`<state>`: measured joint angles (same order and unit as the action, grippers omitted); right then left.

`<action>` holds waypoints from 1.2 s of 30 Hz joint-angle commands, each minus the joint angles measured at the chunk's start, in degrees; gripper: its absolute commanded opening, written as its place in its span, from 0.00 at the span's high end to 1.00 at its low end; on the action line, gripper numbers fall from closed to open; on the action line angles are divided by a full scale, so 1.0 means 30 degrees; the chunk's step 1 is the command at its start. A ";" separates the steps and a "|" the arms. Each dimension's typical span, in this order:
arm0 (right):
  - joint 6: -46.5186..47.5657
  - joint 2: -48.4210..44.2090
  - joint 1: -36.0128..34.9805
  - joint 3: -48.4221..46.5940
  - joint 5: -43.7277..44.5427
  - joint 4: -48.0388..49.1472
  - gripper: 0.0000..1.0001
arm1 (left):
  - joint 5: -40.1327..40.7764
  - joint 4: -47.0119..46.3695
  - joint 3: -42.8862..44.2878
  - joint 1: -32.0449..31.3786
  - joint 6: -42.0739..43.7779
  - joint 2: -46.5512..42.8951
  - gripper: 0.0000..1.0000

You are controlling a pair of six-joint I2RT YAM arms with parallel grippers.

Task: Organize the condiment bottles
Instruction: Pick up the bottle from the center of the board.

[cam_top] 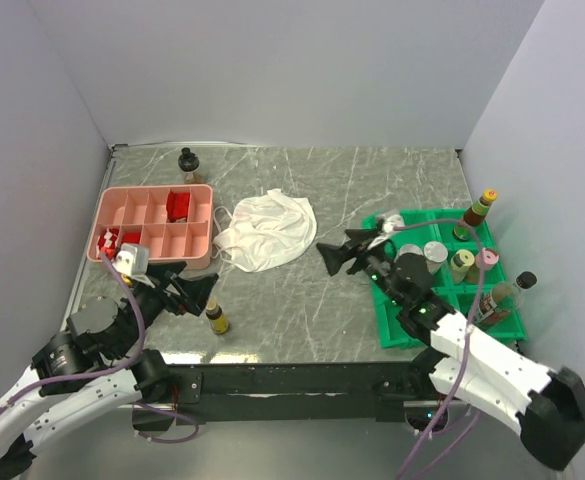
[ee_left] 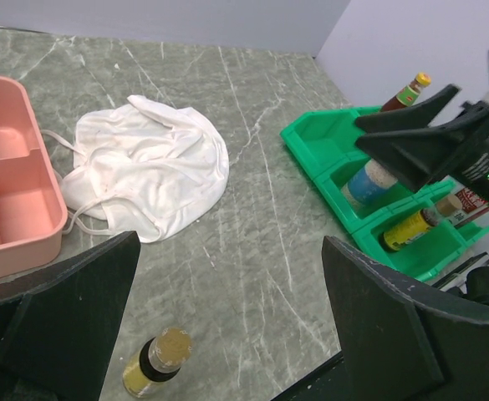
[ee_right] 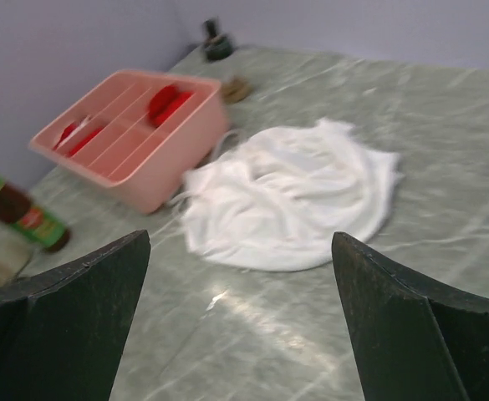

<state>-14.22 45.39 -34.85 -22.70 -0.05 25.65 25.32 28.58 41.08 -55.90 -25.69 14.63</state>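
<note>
Grey marbled worktop (cam_top: 372,170) between pale walls. We note a pink tray (cam_top: 107,205) at the left, a green tray (cam_top: 397,335) at the right, and a white cloth (cam_top: 267,232) lying loose between them.

Findings:
- Several bottles stand in the green tray, among them a tall red-labelled bottle (cam_top: 480,213) at its far corner.
- One dark bottle (cam_top: 187,163) stands alone at the back, just beyond the pink tray.
- One small bottle (ee_left: 156,365), amber with a gold cap, stands upright on the bare worktop near the front edge.

Left hand (cam_top: 194,288): spread wide and empty. It is poised well above and behind the small bottle. In the wrist view the bottle sits off-centre, closer to one finger than the other.

Right hand (cam_top: 342,252): also spread wide and empty, hovering between the cloth and the green tray.

We judge the step in hand to be picking up the small bottle with the right hand. Our recommendations:
- Centre the hand over the cap before descending, so neither finger tips the bottle.
- Close on the body below the cap, not on the cap itself.
- Lift straight up before moving sideways, since the front edge is near.
- Carry the bottle above the cloth, not through it.
- Hold the left hand clear of that path.
</note>
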 commanded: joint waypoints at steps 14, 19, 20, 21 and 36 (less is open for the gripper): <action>0.4563 1.2987 -1.0906 -0.5469 -0.1242 0.9550 0.23 | 0.0612 -0.0561 0.0222 0.0147 0.0245 -0.1098 0.03; 0.6349 1.5015 -1.2112 -0.6407 -0.0979 1.1430 0.26 | 0.0847 -0.0473 0.0194 0.0147 0.0156 -0.1566 0.03; 0.6438 1.5482 -1.2201 -0.6582 -0.0717 1.1431 0.26 | 0.0876 -0.0473 0.0193 0.0147 0.0185 -0.1596 0.03; 0.6642 1.5690 -1.2375 -0.6961 -0.0685 1.1344 0.26 | 0.0876 -0.0473 0.0193 0.0147 0.0185 -0.1654 0.03; 0.6819 1.7800 -1.2728 -0.8400 -0.0714 1.0728 0.33 | 0.0788 -0.0444 0.0193 0.0147 0.0215 -0.1654 0.03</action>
<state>5.21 97.58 -72.42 -44.82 -2.55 55.24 27.27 28.40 41.08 -55.79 -25.61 9.85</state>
